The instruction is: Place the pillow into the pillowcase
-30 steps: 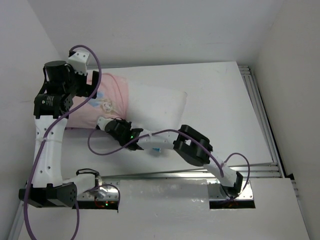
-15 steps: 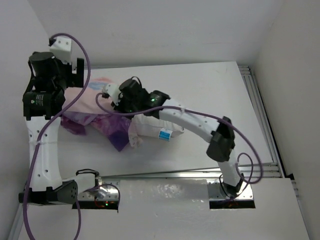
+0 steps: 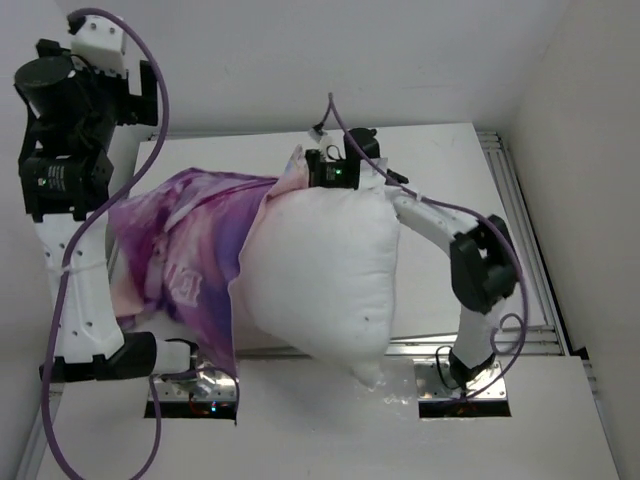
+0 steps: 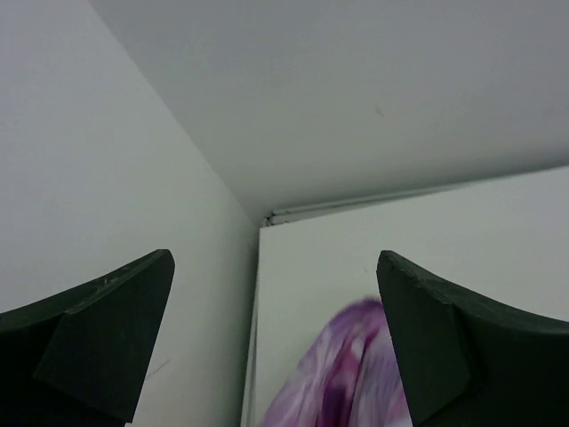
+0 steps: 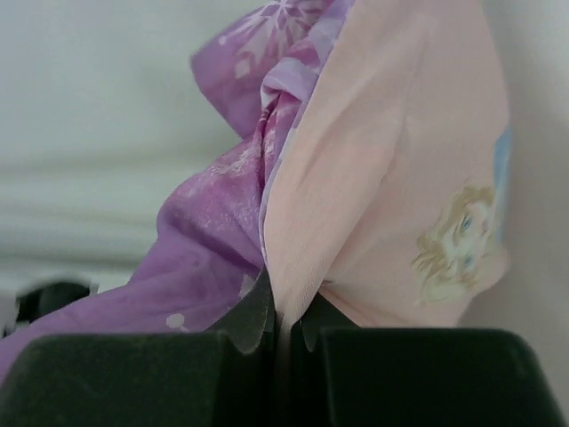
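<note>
White pillow (image 3: 320, 270) beside purple pillowcase (image 3: 185, 250)

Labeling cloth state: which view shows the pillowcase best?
Top external: nearly all of the pillowcase shows, left of the pillow. Right wrist shows only the fold pinched in the shut right gripper; left wrist only a blurred purple scrap at the bottom.

A white table (image 3: 450, 155) stands boxed in by plain white walls (image 3: 350, 60) at the back and on both sides. Metal rails (image 3: 517, 210) run along its right and near edges. The light is soft and even.
</note>
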Tool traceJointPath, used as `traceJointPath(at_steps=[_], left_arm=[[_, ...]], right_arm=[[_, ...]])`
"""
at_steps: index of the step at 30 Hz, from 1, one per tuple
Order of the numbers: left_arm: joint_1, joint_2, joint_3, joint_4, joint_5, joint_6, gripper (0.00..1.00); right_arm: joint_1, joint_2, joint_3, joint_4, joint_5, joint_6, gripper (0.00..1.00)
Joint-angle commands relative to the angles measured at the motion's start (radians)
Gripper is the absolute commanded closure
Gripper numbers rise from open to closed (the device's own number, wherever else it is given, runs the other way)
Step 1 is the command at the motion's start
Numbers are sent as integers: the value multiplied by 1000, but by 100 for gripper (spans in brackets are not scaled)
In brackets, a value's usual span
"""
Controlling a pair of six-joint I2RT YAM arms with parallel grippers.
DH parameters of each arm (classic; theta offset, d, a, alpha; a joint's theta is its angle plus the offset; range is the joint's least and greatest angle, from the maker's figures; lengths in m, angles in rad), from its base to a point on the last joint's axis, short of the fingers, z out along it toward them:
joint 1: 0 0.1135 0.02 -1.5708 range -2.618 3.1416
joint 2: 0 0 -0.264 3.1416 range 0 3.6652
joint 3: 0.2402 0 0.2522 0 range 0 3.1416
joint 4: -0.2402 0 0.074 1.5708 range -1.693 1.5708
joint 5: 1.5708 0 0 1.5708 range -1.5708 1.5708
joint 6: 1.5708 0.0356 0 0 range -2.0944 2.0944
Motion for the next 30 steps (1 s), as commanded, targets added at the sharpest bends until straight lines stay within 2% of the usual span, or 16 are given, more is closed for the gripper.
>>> traceJointPath(at_steps=[1,6,8,9,10,11,13,14,15,18,21,24,25,26,29,30], left_arm=[[11,62,-101,48,126,6,5],[6,89,-193,78,310,-10,14],[-32,108,-212,58,348,8,17],[-113,115,-235,21,336,50,18],[-167,128,-256,3,315,77,18],[-280,132,-320,-22,252,133,17],[-372,129,-412,-13,201,173,13],[-405,126,-458,4,156,183,12],[-449,123,-538,44,135,190,11],[-497,135,-621,85,80,213,7],[-522,163,-658,128,-32,217,7],[-523,175,-694,205,-184,186,7],[-523,178,-698,216,-226,178,7],[-523,180,-704,231,-231,163,7],[-523,172,-735,257,-183,155,8],[-525,172,-746,265,-166,155,9]], right_arm=[[-127,131,-17,458,56,290,100],[-236,380,91,587,136,341,100],[-274,432,157,523,167,285,100],[-284,481,256,464,165,186,95],[-291,504,305,290,164,136,88],[-302,531,378,147,162,34,69],[-314,521,385,74,165,-36,46],[-336,503,368,58,196,-56,12],[-353,449,313,51,222,-77,1],[-435,363,261,-35,354,-157,1],[-497,267,294,-318,539,-333,1],[-505,138,224,-416,695,-478,1],[-505,40,172,-407,698,-487,1],[-505,-15,33,-382,698,-487,1],[-503,-259,-222,-232,676,-444,1],[-505,-318,-374,-163,666,-400,1]])
